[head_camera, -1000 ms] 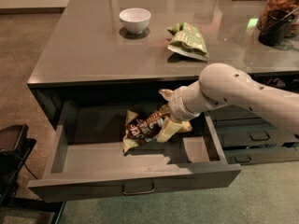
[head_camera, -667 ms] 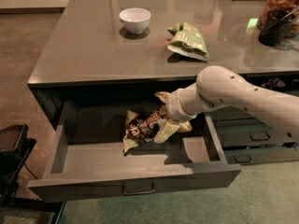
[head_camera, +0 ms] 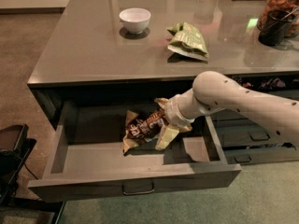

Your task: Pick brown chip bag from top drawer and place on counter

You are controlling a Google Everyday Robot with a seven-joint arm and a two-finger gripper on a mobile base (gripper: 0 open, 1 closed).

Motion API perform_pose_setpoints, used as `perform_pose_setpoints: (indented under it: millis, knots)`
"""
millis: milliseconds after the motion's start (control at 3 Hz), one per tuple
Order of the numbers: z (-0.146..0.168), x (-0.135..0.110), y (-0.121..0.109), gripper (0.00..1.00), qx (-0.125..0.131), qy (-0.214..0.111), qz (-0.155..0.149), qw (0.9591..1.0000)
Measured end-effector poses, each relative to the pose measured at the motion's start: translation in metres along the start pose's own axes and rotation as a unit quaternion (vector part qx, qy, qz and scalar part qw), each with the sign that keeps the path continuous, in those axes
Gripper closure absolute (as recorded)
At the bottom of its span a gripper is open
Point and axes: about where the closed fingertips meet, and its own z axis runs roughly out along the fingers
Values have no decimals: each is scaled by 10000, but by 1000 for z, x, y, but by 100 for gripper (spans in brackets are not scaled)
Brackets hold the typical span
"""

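The brown chip bag (head_camera: 142,127) lies tilted inside the open top drawer (head_camera: 131,183), right of its middle, with its left end down on the drawer floor. My gripper (head_camera: 164,120) reaches into the drawer from the right on its white arm (head_camera: 233,99). It is open around the bag's right end, with one cream finger (head_camera: 166,136) below the bag and the other above it. The counter (head_camera: 93,45) spreads above the drawer.
On the counter stand a white bowl (head_camera: 135,20), a green chip bag (head_camera: 188,41) and a dark jar of snacks (head_camera: 278,17) at the far right. Narrower grey drawers (head_camera: 254,139) sit right of the open drawer. A dark object (head_camera: 11,148) stands at lower left.
My arm has shifted slightly left and down over the drawer. The brown chip bag has barely moved and stays between the gripper's open fingers.
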Motion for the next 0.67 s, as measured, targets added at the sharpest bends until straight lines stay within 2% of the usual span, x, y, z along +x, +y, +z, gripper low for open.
perform_pose_setpoints:
  millis: [667]
  knots:
    - [19, 24, 2, 5, -253, 212, 85, 9994]
